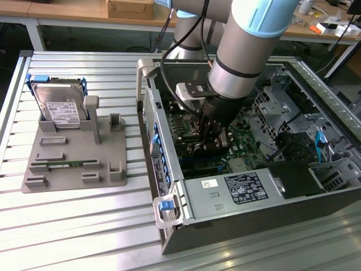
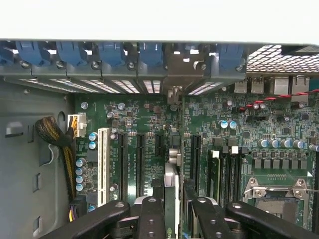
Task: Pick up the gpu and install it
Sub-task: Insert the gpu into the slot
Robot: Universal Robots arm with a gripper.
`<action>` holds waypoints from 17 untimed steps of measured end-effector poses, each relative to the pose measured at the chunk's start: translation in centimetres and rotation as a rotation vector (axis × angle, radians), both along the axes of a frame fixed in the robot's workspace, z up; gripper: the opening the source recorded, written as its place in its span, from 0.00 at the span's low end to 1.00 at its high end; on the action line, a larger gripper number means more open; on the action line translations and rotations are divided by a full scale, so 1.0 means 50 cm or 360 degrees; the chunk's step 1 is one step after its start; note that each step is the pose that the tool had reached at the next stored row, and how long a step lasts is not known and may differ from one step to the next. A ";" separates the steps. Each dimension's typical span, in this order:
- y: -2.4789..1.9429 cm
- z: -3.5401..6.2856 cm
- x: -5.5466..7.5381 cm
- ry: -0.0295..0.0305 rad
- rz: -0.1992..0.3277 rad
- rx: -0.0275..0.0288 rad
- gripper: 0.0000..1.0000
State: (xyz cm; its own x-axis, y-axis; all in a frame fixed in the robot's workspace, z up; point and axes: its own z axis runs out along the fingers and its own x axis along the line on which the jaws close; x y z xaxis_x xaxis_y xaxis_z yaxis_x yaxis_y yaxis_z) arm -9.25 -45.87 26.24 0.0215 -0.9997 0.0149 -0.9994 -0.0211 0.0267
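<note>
The gpu stands on edge between the gripper fingers, held narrow on its top edge, low over the motherboard inside the computer case. I judge the install step is under way; seating calls for the card edge square over its slot. The wrist view shows the slots and rear bracket bay; the exterior view shows the hard drive on its grey stand

The gpu stood on edge, seen as a thin dark card with a pale upper edge, upright over the green motherboard inside the open case. It sat between the black slots, its silver bracket end toward the case's rear wall, gripped between the claw's fingers.
</note>
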 end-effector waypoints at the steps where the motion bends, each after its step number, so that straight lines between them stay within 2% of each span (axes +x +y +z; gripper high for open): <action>1: 0.0000 -0.001 0.000 0.00001 0.0000 -0.00004 0.26; 4: 0.0000 -0.007 0.001 0.00003 0.0000 -0.00002 0.26; 5: 0.0005 -0.011 0.001 -0.00019 0.0000 0.00038 0.26; 6: 0.0006 -0.012 0.002 -0.00019 0.0000 0.00038 0.26; 8: 0.0000 -0.010 0.001 0.00001 0.0000 0.00003 0.26; 17: -0.0004 -0.007 0.001 0.00011 0.0000 -0.00014 0.27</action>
